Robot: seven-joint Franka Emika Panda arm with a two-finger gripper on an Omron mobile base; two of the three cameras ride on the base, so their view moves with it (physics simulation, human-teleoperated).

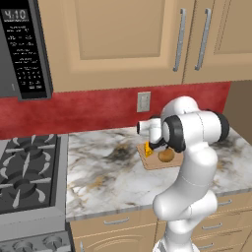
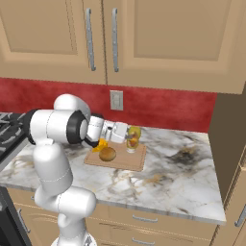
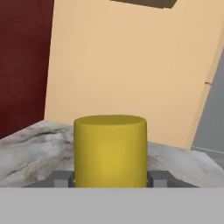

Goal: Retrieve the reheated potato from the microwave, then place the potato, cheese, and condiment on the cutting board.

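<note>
the condiment [image 3: 110, 151] sits pinched in your end effector [image 2: 131, 140] above the cutting board [image 2: 126, 161], potato [image 2: 107, 153] at its eight o'clock.

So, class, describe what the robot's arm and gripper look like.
The arm is glossy white, built of rounded tubular segments with dark bands at the joints. The gripper has a pale boxy body and two small dark grey fingers. No cables are visible.
</note>
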